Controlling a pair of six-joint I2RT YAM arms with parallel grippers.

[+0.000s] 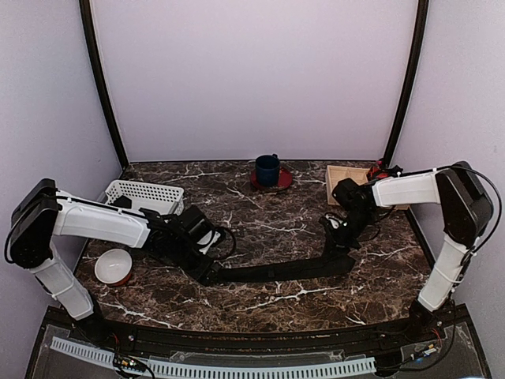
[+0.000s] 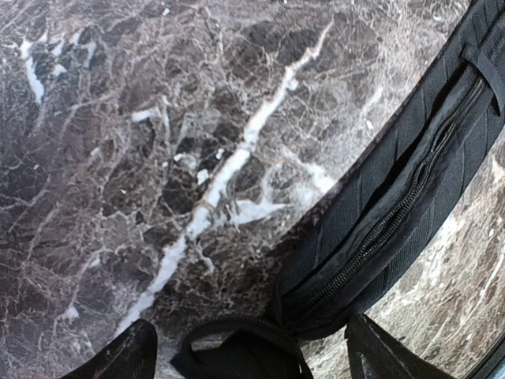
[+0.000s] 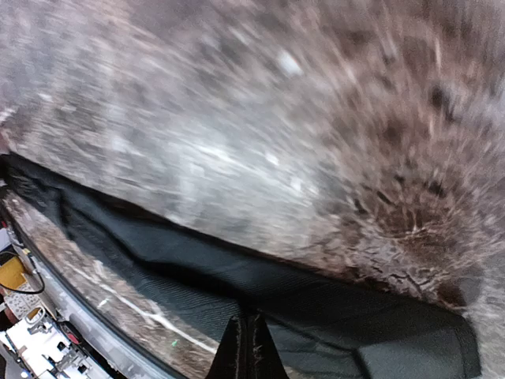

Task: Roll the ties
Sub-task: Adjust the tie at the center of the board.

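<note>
A black tie (image 1: 276,272) lies stretched flat across the near half of a dark marble table (image 1: 276,213), running from one robot arm to the other. The left gripper (image 2: 256,359) stands wide open over the tie's narrow end. Its two fingers (image 2: 130,355) sit on either side of the fabric and hold nothing, and the tie's zipper faces up. At the wide end, the right gripper (image 3: 245,347) is fully closed, its tips pressed together right at the cloth. That arm's camera view is blurred, so whether any fabric is pinched cannot be told. A white basket (image 1: 146,196) and a red-and-white bowl (image 1: 114,266) sit at the left. A blue mug (image 1: 267,169) and a wooden box (image 1: 351,181) stand toward the back.
</note>
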